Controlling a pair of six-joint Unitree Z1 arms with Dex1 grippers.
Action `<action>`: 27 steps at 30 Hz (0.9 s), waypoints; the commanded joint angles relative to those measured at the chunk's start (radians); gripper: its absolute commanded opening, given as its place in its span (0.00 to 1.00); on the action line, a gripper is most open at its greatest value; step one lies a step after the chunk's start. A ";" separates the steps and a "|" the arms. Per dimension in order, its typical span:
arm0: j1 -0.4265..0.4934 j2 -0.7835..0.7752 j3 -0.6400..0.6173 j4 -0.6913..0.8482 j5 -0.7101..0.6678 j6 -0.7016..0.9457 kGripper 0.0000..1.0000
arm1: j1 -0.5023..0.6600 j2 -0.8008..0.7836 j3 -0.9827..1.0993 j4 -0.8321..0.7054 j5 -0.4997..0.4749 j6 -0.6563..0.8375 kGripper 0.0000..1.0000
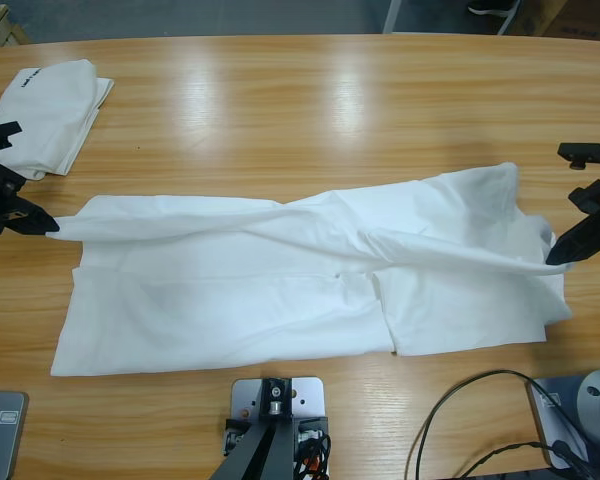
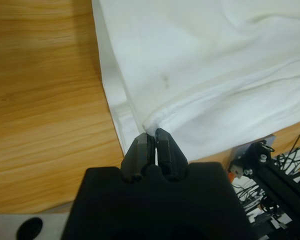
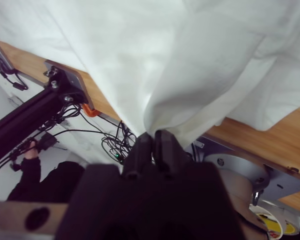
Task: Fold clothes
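On the wooden table, the T-shirt stretches lengthwise between left gripper and right gripper, each clamped on an end.

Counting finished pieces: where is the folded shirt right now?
In the high view the folded T-shirt lies at the table's far left corner, apart from the spread T-shirt, just beyond the left pincer.

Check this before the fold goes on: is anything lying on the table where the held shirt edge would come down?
Nothing visible. Both grippers, left and right, pinch the spread T-shirt; its lower half is bare. The folded T-shirt sits apart near the far left corner.
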 commanded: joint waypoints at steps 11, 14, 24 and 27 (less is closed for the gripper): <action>0.116 -0.111 0.130 0.090 -0.156 -0.007 0.00 | -0.016 0.056 -0.015 0.061 0.009 -0.038 0.00; 0.116 -0.096 0.108 0.088 -0.156 -0.011 0.00 | -0.016 0.050 -0.013 0.063 0.009 -0.038 0.00; 0.102 -0.007 0.019 0.091 -0.089 -0.051 0.38 | -0.018 0.026 -0.006 0.094 -0.040 -0.001 0.00; 0.089 -0.011 0.002 0.088 -0.076 -0.048 0.48 | -0.018 0.041 -0.007 0.100 -0.092 0.037 0.00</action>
